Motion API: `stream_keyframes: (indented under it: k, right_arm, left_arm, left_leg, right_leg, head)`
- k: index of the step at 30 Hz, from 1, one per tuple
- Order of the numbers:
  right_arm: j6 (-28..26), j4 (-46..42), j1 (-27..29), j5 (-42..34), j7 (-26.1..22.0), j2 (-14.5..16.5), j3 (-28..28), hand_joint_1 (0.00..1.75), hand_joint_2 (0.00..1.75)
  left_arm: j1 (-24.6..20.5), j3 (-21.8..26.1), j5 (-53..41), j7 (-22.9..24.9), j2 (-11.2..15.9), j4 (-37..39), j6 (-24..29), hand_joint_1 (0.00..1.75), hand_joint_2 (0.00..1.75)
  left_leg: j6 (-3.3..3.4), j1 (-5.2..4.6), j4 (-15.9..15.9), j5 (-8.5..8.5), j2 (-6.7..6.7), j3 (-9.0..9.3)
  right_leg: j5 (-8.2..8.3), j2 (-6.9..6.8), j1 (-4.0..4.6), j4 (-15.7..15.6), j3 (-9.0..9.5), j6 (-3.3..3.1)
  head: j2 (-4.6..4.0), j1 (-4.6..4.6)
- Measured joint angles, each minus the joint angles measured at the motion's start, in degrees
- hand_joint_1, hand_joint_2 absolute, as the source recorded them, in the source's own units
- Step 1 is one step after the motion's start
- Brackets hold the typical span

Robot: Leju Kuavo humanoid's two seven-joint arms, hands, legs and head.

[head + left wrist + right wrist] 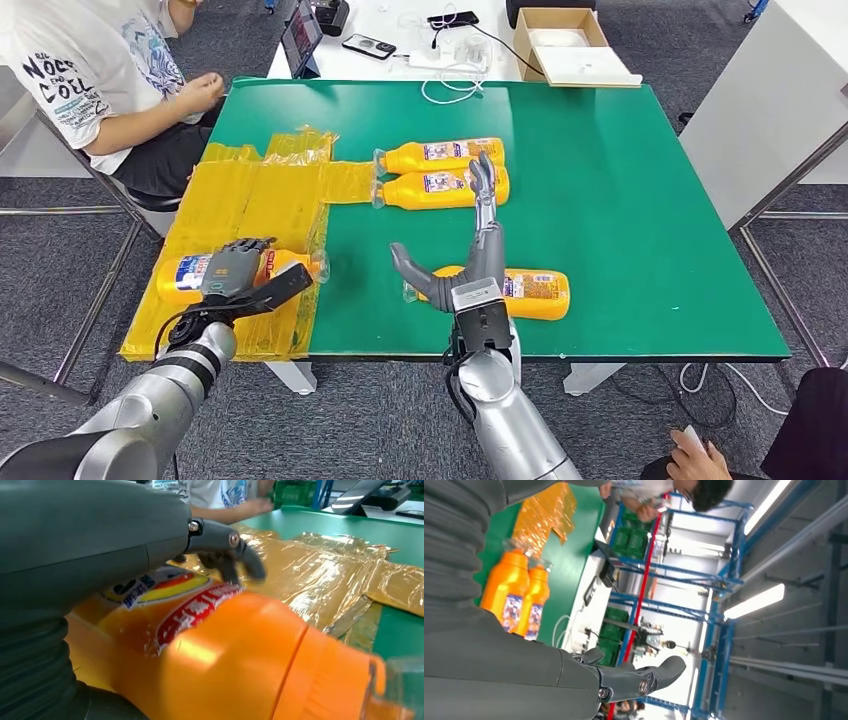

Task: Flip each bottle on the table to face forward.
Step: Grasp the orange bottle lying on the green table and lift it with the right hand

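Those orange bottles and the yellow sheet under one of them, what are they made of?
The bottles look like smooth glossy plastic, judging by their sheen and clear caps, with printed labels. The yellow sheet seems to be thin, shiny plastic film: it is crinkled and catches the light. The table has a matte green top, possibly a mat.

Bright, even overhead light fills the room; long ceiling tube lamps blaze white in the right wrist view. Crinkled yellow plastic sheeting glints with glare, and the near orange plastic bottle blurs.
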Motion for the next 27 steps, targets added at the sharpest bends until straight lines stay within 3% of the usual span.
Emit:
stream_keyframes:
  k: [6, 11, 16, 19, 23, 27]
  right_arm:
    - [1.46, 1.8, -0.02, -0.3, 0.48, 0.01, -0.15, 0.0, 1.75]
    - [2.52, 3.13, -0.11, -0.44, 0.57, 0.08, -0.73, 0.0, 1.75]
    - [4.05, 4.89, -0.79, -0.72, 0.75, 0.1, -1.57, 0.0, 1.75]
    - [4.42, 5.91, -1.31, -0.91, 0.85, 0.1, -1.98, 0.0, 1.75]
    - [4.87, 7.09, -1.8, -1.17, 0.85, 0.1, -2.47, 0.0, 1.75]
    - [5.96, 8.18, -2.18, -1.36, 0.81, 0.14, -3.04, 0.0, 1.75]
  left_arm:
    - [-0.7, 0.57, 1.6, -0.91, -0.04, 0.14, -5.09, 0.0, 1.75]
    - [-1.51, 1.6, 4.15, -2.93, -0.11, 0.16, -12.67, 0.0, 1.75]
    - [-2.79, 3.05, 8.42, -5.83, -0.13, 0.16, -24.3, 0.0, 1.75]
    - [-3.16, 3.77, 9.46, -6.79, -0.14, 0.16, -27.56, 0.0, 1.75]
    - [-3.43, 4.56, 10.67, -7.88, -0.15, 0.16, -30.36, 0.0, 0.0]
    - [-3.62, 5.5, 13.68, -10.72, -0.06, 0.16, -33.24, 0.0, 0.0]
  left_leg:
    - [0.0, 0.0, -0.01, 0.0, -0.06, 0.13]
    - [0.0, -0.01, -0.02, -0.01, -0.15, 0.33]
    - [-0.02, -0.01, -0.05, 0.01, -0.44, 0.62]
    - [-0.07, -0.01, -0.05, 0.05, -0.48, 0.72]
    - [-0.08, -0.01, -0.05, 0.08, -0.44, 0.77]
    - [-0.06, -0.01, -0.05, 0.12, -0.48, 0.77]
  right_leg:
    - [-0.01, -0.02, -0.01, 0.0, 0.16, 0.0]
    - [-0.04, -0.07, -0.03, -0.01, 0.39, -0.02]
    - [-0.09, -0.29, -0.02, -0.03, 0.73, -0.06]
    - [-0.06, -0.34, -0.01, -0.03, 0.82, -0.07]
    - [-0.02, -0.34, -0.02, -0.03, 0.86, -0.06]
    - [-0.02, -0.35, -0.01, -0.03, 0.87, -0.06]
  head:
    - [0.0, -0.01]
    - [0.0, -0.01]
    - [0.0, 0.0]
    - [0.0, 0.0]
    - [0.0, 0.0]
    - [0.0, -0.01]
